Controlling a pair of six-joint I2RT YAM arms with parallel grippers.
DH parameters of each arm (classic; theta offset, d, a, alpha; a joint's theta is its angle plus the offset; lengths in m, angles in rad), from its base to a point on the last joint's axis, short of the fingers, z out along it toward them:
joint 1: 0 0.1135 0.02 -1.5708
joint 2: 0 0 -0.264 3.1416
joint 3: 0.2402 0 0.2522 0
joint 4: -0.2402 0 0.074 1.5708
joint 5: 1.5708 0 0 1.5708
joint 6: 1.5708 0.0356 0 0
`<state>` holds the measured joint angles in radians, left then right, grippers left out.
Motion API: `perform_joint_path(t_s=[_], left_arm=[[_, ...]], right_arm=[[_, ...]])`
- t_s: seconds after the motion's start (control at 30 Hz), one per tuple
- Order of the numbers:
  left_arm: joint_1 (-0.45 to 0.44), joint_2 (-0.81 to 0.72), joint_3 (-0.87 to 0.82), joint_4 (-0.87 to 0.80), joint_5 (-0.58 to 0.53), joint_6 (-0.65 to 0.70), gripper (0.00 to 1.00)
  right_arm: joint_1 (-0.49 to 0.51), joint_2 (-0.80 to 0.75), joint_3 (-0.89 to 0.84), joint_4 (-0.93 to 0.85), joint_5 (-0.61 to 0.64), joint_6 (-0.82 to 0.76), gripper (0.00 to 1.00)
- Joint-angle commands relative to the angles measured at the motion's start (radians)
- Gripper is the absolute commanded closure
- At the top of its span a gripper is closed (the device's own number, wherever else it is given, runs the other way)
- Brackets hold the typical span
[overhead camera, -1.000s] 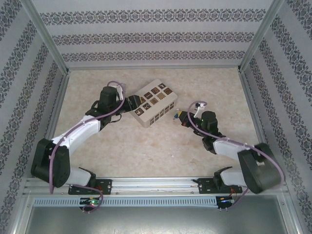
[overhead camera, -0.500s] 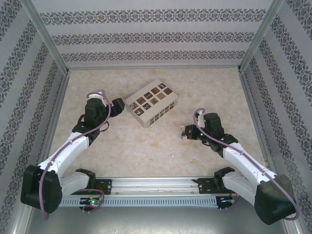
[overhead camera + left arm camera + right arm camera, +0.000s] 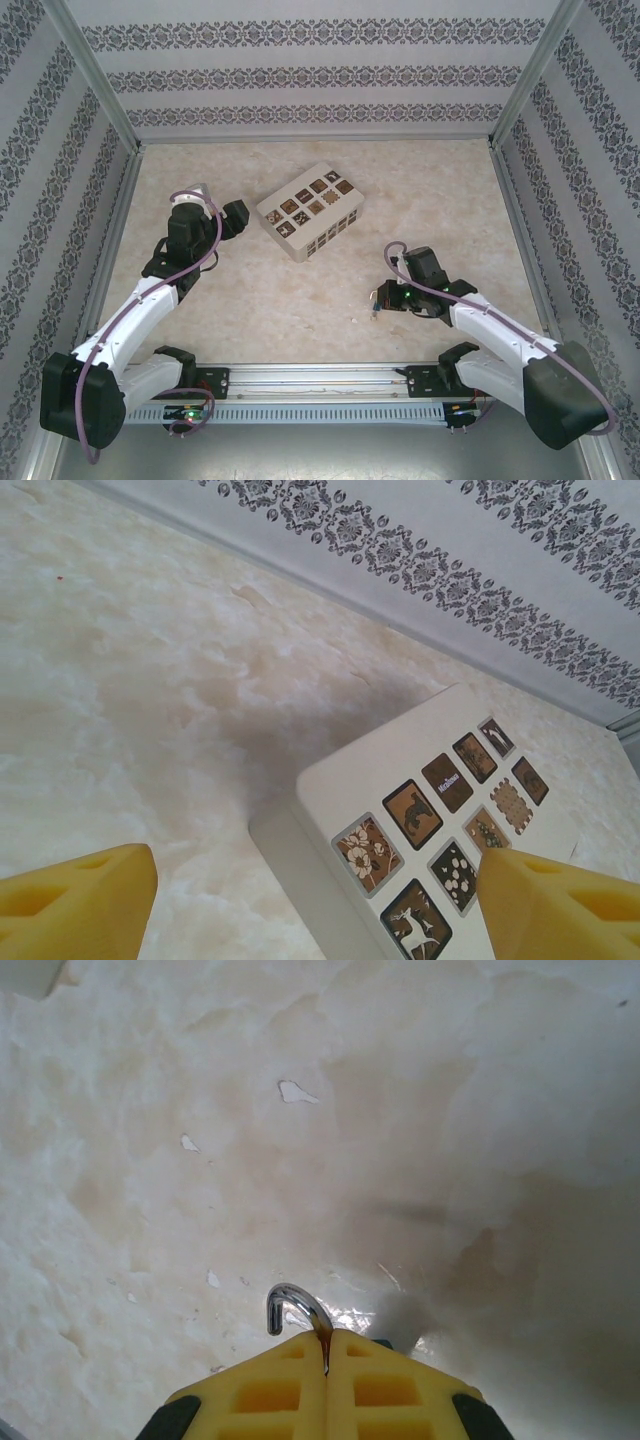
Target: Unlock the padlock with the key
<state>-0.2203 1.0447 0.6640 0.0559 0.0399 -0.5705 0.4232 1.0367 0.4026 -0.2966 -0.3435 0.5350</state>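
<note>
My right gripper point(image 3: 327, 1338) is shut on the thin silvery shackle point(image 3: 290, 1302) of the padlock, low over the table. The shackle's curved top and one free end stick out past the yellow fingertips point(image 3: 270, 1370); the blue body is almost wholly hidden under them. From above, the right gripper point(image 3: 381, 297) sits at the near right with a small bit of the padlock point(image 3: 373, 308) below its tip. I cannot make out the key. My left gripper point(image 3: 233, 218) is open, just left of the cream patterned box point(image 3: 310, 211), holding nothing. Its fingers point(image 3: 75, 900) frame the box corner point(image 3: 400, 840).
The cream box with brown picture squares lies at an angle in the middle of the far half of the marbled table. Patterned walls and metal frame posts close in the back and both sides. Small white chips point(image 3: 296, 1091) mark the table surface.
The left arm has pulled back left off the box and its jaws have widened. The right arm has moved toward the near edge and lowered, still gripping the padlock.
</note>
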Motion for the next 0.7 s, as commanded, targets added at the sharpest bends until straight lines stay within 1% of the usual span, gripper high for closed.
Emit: perform_joint_path(t_s=[0.0, 0.2, 0.33, 0.5, 0.53, 0.67], left_arm=[[0.013, -0.014, 0.009, -0.029, -0.016, 0.028, 0.16], [0.017, -0.025, 0.000, -0.032, -0.020, 0.030, 0.16], [0.020, -0.034, -0.007, -0.036, -0.023, 0.034, 0.16], [0.023, -0.040, -0.004, -0.040, -0.025, 0.042, 0.16], [0.022, -0.040, -0.003, -0.040, -0.025, 0.045, 0.16], [0.025, -0.053, 0.003, -0.048, -0.033, 0.065, 0.16]], right_arm=[[0.014, 0.028, -0.002, 0.031, 0.026, -0.003, 1.00], [0.022, 0.070, 0.011, 0.045, 0.024, -0.004, 1.00], [0.023, 0.071, 0.013, 0.045, 0.030, 0.003, 0.99], [0.023, 0.052, 0.022, 0.031, 0.042, 0.000, 0.88], [0.023, 0.046, 0.026, 0.021, 0.048, -0.003, 0.84], [0.020, 0.014, 0.051, -0.012, 0.070, -0.023, 0.77]])
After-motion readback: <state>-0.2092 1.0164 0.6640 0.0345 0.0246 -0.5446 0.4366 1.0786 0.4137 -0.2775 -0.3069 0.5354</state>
